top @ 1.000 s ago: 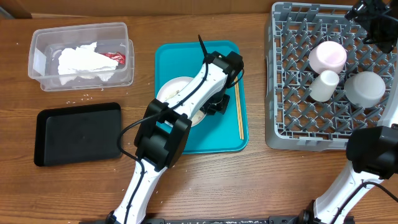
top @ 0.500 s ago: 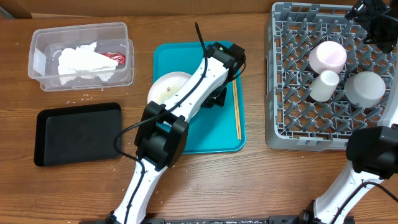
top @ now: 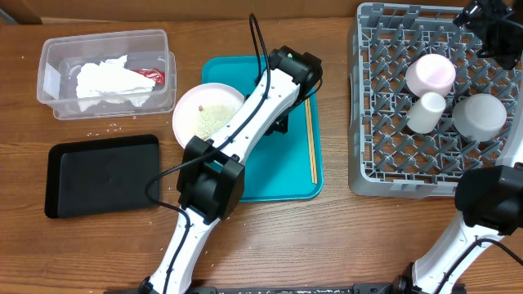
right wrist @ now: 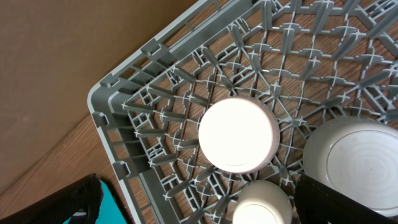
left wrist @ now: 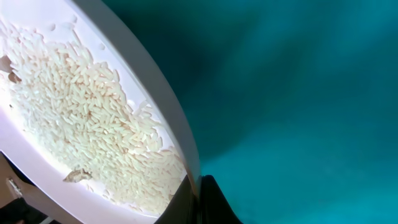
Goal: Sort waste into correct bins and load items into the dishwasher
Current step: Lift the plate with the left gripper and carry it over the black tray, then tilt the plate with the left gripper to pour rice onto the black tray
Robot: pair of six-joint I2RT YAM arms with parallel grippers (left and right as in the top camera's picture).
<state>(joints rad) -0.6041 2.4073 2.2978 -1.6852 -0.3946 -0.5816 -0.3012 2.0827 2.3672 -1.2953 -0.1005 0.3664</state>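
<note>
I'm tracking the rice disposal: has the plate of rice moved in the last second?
Yes. The plate has shifted left and now overhangs the left edge of the teal tray, closer to the clear tub.

This looks like a robot lab bench dressed up as a kitchen. A white-and-black left arm (top: pixel 245 131) and right arm (top: pixel 482 212) rise from the near edge of a wood-grain worktop (top: pixel 368 237), with cables looped along them. Just below the right claw (top: pixel 489 28) a grey dish rack (top: pixel 368 163) sits loose on the wood (upturned crockery (top: pixel 431 73) inside). Well to that claw's left lie a teal tray (top: pixel 290 184), a clear tub (top: pixel 49 49) and a black tray (top: pixel 102 175), set out like test props. A plain brown board (top: pixel 163 8) backs it all.
</note>
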